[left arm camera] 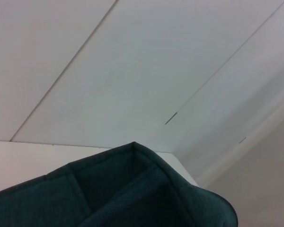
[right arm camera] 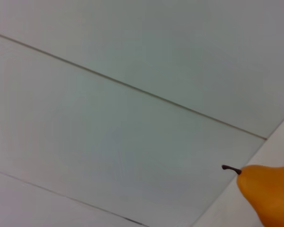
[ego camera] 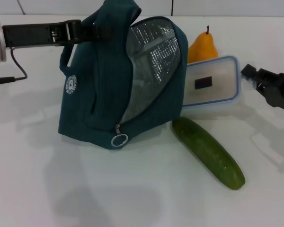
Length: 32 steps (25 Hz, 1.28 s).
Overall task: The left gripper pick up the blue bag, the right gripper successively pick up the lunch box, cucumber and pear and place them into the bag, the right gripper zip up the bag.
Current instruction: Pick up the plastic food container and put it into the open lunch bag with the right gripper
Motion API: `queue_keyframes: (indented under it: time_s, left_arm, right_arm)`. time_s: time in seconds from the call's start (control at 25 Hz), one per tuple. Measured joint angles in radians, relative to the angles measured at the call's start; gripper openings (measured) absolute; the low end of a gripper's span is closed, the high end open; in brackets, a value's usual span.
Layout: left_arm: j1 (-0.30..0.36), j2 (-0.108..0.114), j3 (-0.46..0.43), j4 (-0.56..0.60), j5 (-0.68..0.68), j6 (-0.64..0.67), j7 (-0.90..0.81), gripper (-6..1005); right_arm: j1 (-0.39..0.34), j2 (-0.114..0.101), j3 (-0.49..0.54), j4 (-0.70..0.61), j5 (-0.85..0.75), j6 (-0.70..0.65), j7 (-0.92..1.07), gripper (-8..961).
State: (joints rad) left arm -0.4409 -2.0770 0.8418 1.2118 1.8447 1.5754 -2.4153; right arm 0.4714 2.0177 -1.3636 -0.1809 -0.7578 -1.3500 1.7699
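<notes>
Already the left hand [ego camera: 87,29] is clenched on the top of the blue bag [ego camera: 92,101], by its handle, keeping the soft fabric upright on the white tabletop [ego camera: 132,198] with the foil-lined mouth gaping toward the robot's right. The bag is limp and would likely sag or fold if let go, so the hold up high looks like the right place for it. The right hand [ego camera: 256,79] holds the lunch box [ego camera: 210,87] by its rim, fingers nearly closed. That box is held tilted beside the bag's open side; it is rigid, smooth plastic, probably light and a little slippery, and best taken across its short sides at the rim. The pear [ego camera: 202,46] stands behind the box. The cucumber [ego camera: 208,152] lies in front, one end near the bag; firm and round, it should be pinched at mid-length so it does not tip.
</notes>
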Motion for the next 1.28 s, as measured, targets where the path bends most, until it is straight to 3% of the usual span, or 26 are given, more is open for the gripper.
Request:
queue_keyframes:
  time_s: [0.56, 1.28]
  left_arm:
    - [0.008, -0.005, -0.001, -0.010, -0.005, 0.005, 0.010, 43]
    - [-0.004, -0.005, 0.006, -0.027, -0.006, 0.008, 0.013, 43]
  right_arm:
    - [-0.102, -0.006, 0.051, 0.031, 0.042, -0.134, 0.042, 96]
    - [-0.125, -0.007, 0.079, 0.125, 0.124, -0.310, 0.081, 96]
